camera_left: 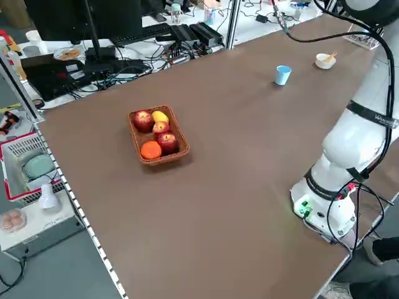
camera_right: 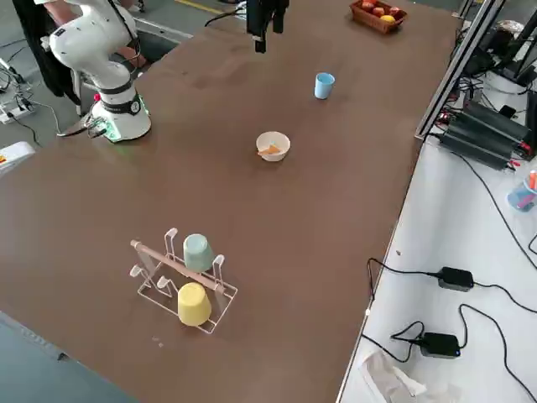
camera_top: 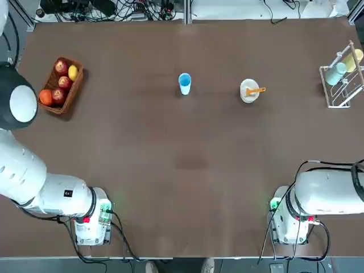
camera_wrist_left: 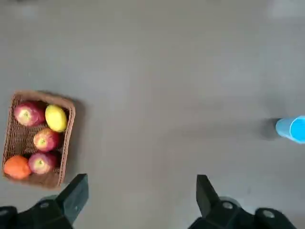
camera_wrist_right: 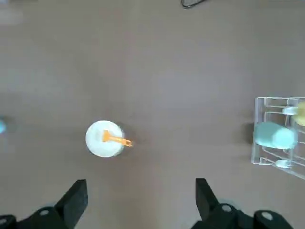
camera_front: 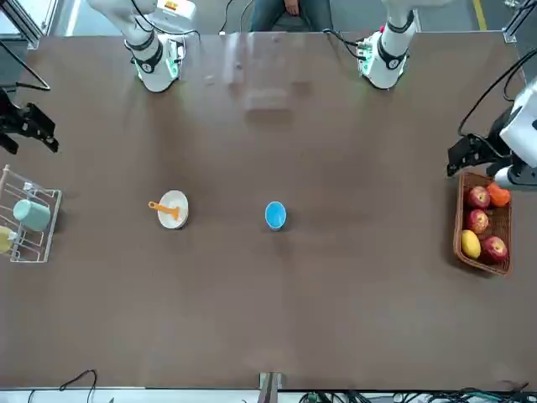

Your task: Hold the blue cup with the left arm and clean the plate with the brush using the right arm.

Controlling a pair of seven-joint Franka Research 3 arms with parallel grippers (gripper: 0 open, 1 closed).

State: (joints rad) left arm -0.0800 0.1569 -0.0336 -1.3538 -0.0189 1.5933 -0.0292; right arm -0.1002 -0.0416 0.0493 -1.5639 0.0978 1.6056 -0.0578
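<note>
The blue cup (camera_top: 185,83) stands upright on the brown table, far from both arms; it also shows at the edge of the left wrist view (camera_wrist_left: 291,129). To its right sits the small cream plate (camera_top: 249,91) with the orange brush (camera_top: 255,90) lying across it. My left gripper (camera_wrist_left: 141,193) hangs open high above the table's left side, near the fruit basket, holding nothing. High over the right side my right gripper (camera_wrist_right: 139,195) is open and empty too, looking down on the plate (camera_wrist_right: 104,139) and brush (camera_wrist_right: 116,140).
A wicker basket (camera_top: 73,90) of fruit sits at the far left. At the far right a wire rack (camera_top: 343,91) holds a pale green cup (camera_top: 336,73) and a yellow cup (camera_top: 354,60). Cables lie beyond the table's far edge.
</note>
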